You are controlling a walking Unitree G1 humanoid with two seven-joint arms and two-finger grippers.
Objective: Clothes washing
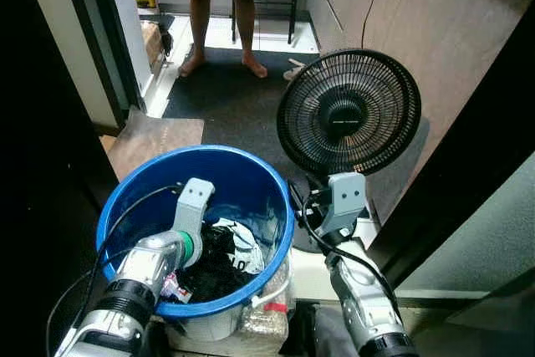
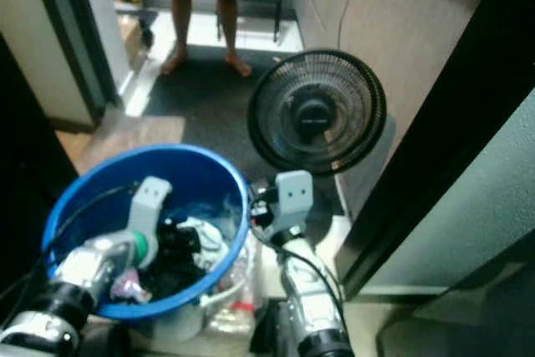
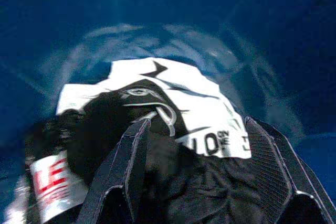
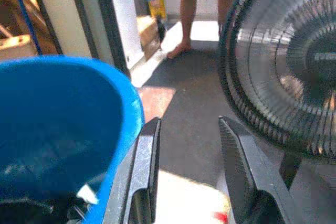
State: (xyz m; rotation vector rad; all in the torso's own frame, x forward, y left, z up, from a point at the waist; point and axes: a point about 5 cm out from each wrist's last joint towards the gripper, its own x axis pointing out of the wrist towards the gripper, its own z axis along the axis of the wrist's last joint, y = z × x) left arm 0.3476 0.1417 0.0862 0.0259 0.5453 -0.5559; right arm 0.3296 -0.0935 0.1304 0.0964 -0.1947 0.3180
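Note:
A blue bucket [image 1: 277,198] stands right before me with a black and white garment [image 1: 224,250] heaped in its bottom. My left gripper [image 3: 202,129] reaches down inside the bucket, its fingers [image 3: 131,156] open on either side of the black cloth [image 3: 173,177], just short of the white printed patch [image 3: 178,98]. A red and white label [image 3: 50,182] lies beside the heap. My right gripper [image 4: 191,129] hangs open and holds nothing, outside the bucket's rim [image 4: 128,114], between bucket and fan.
A black floor fan [image 1: 349,112] stands close at the right of the bucket. A person's bare legs [image 1: 221,14] stand on the dark mat [image 1: 226,98] ahead. A dark door frame [image 1: 468,156] borders the right. A plastic bag [image 1: 263,313] lies under the bucket.

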